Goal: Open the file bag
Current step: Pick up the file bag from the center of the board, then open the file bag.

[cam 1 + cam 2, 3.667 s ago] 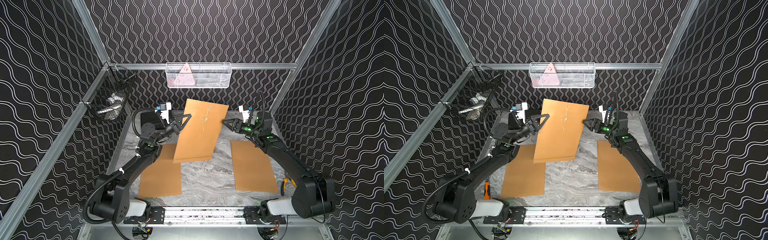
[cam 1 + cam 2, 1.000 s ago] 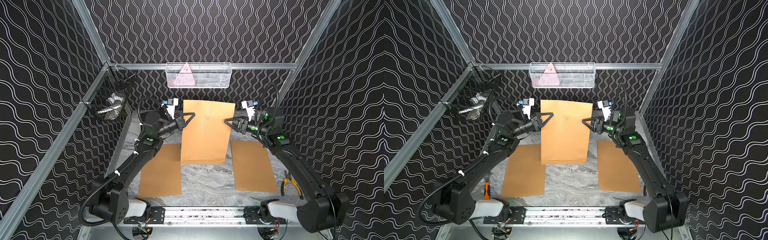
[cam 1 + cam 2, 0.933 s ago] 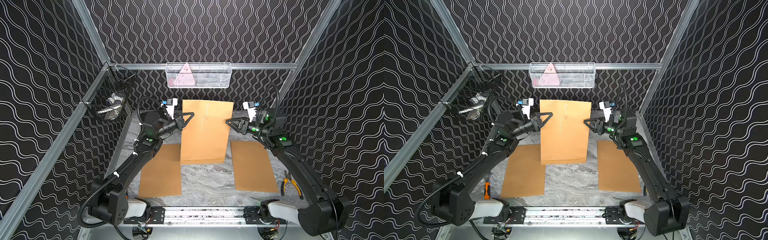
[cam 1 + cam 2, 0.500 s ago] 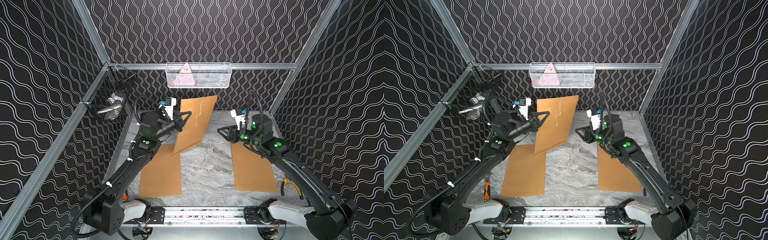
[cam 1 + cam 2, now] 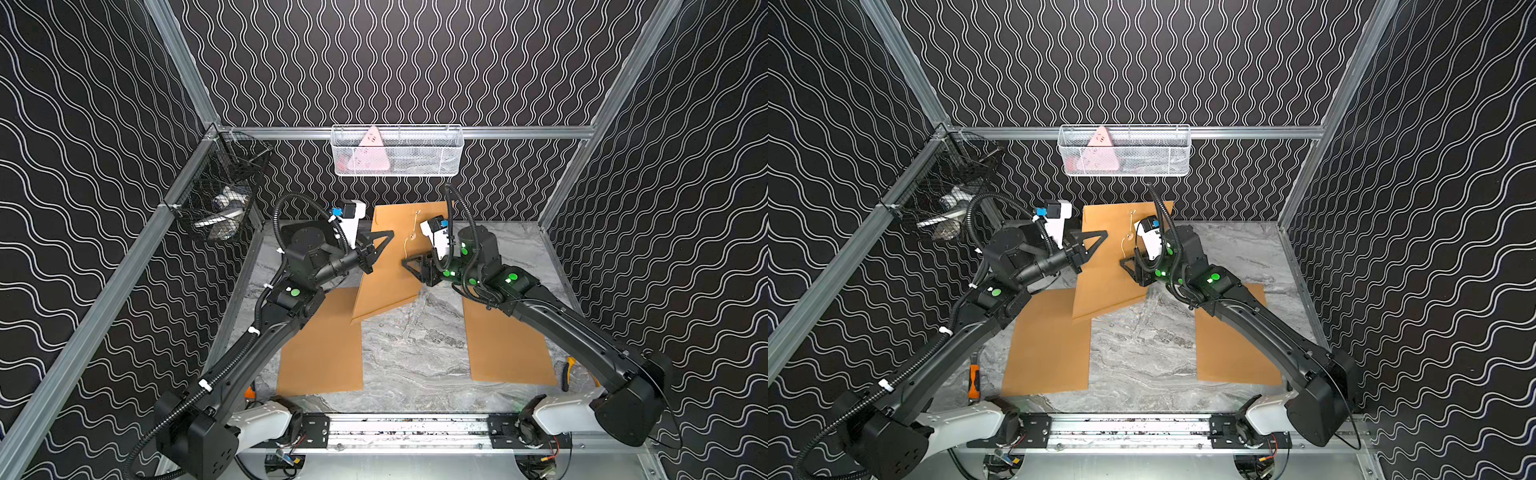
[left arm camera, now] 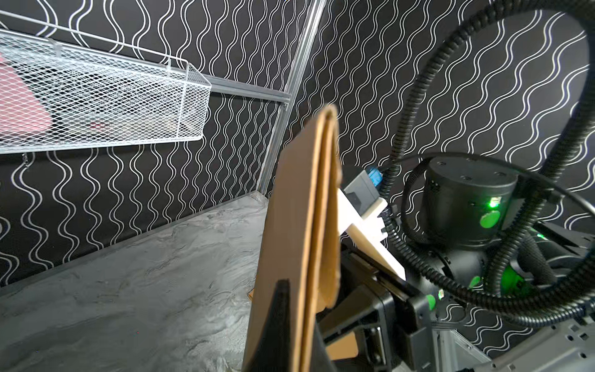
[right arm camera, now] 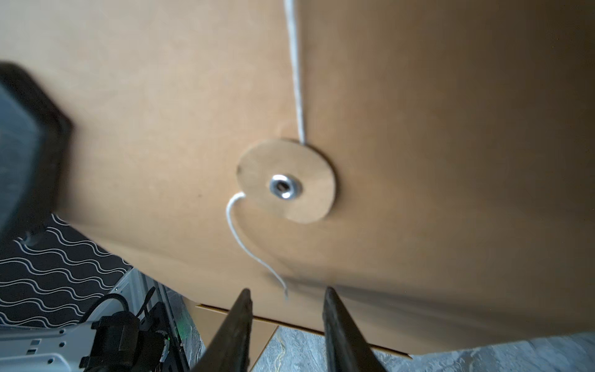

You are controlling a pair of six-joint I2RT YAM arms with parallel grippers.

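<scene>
The file bag [image 5: 390, 274], a brown paper envelope, is held upright in the air behind the table's middle in both top views. My left gripper [image 5: 374, 254] is shut on its left edge. The left wrist view shows the file bag [image 6: 302, 225] edge-on between the jaws, its flap slightly parted from the body. A white string [image 7: 257, 254] runs round a round paper button [image 7: 286, 183] on the bag's face. My right gripper [image 7: 286, 298] is open just in front of that face. The string's loose end hangs just ahead of the gap between its fingertips.
Two more brown envelopes lie flat on the marble table, one on the left [image 5: 320, 340] and one on the right [image 5: 507, 345]. A white mesh basket [image 5: 397, 151] hangs on the back wall and a black wire basket [image 5: 220, 199] on the left rail. Pliers [image 5: 567, 370] lie front right.
The right gripper let go of the bag's right edge, moved across to the string on its face and narrowed its jaws. The bag swung round in the left gripper.
</scene>
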